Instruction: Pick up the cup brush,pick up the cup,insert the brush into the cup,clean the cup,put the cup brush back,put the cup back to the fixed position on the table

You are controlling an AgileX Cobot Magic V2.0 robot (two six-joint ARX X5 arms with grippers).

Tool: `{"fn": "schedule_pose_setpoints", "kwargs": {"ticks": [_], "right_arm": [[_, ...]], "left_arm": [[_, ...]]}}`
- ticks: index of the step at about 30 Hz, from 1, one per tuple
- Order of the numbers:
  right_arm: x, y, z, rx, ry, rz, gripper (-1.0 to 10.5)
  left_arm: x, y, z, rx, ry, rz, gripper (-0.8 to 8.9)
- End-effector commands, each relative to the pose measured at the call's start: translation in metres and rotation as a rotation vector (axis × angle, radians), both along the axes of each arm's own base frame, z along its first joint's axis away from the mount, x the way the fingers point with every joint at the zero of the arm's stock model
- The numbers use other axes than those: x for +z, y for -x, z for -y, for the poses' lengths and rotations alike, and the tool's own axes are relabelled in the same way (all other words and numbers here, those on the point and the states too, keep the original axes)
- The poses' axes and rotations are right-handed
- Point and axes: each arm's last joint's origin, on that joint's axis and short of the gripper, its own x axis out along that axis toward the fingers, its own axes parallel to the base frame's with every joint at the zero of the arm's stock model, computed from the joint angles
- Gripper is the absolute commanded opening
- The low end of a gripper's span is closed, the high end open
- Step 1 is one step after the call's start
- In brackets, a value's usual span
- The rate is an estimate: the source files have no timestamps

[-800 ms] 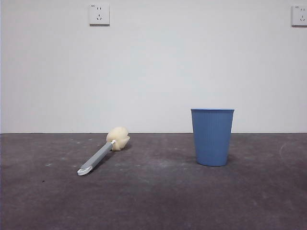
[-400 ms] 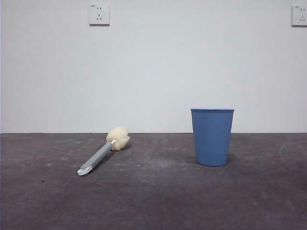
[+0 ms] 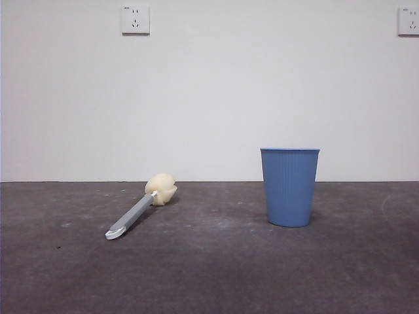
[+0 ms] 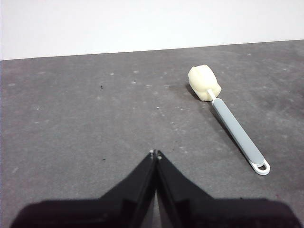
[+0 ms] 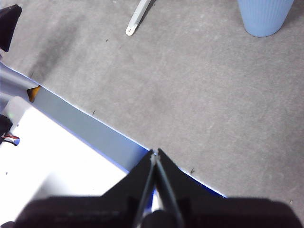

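The cup brush [image 3: 137, 210] lies flat on the table [image 3: 209, 268] at the left, its cream sponge head toward the wall and its white tip toward the front. In the left wrist view the cup brush [image 4: 228, 116] lies ahead and off to one side of my left gripper [image 4: 155, 154], which is shut and holds nothing. The blue ribbed cup [image 3: 289, 187] stands upright at the right. My right gripper [image 5: 155, 152] is shut and hangs over the table's edge, far from the cup [image 5: 264, 16] and from the cup brush [image 5: 138, 16]. Neither arm shows in the front view.
Two wall sockets [image 3: 135, 19] [image 3: 408, 21] sit high on the white wall behind. In the right wrist view a white and grey robot base [image 5: 57, 156] lies beyond the table's edge, and a black part [image 5: 9, 26] shows at one corner.
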Motion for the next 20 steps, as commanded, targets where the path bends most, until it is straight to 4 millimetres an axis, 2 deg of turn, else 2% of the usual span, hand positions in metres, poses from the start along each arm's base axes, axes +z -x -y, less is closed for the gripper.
{"fn": "schedule_pose_setpoints", "kwargs": {"ticks": [1,9,12,16,20], "right_arm": [[0.000,0.000,0.000,-0.006,-0.004,0.000,0.0],[0.001,0.001,0.002,-0.011,-0.003,0.018,0.0],[0.005,0.003,0.012,-0.031,0.045,0.155,0.0],[0.013,0.005,0.025,-0.158,-0.047,0.388,0.0],[0.006,0.011,0.039,-0.280,-0.091,0.586,0.0]], "left_arm": [[-0.004,-0.001,0.000,0.006,0.004,-0.011,-0.03],[-0.004,-0.001,0.000,0.006,0.004,-0.011,-0.03],[-0.004,-0.001,0.000,0.006,0.004,-0.011,-0.03],[-0.004,-0.001,0.000,0.006,0.004,-0.011,-0.03],[-0.004,-0.001,0.000,0.006,0.004,-0.011,-0.03]]}}
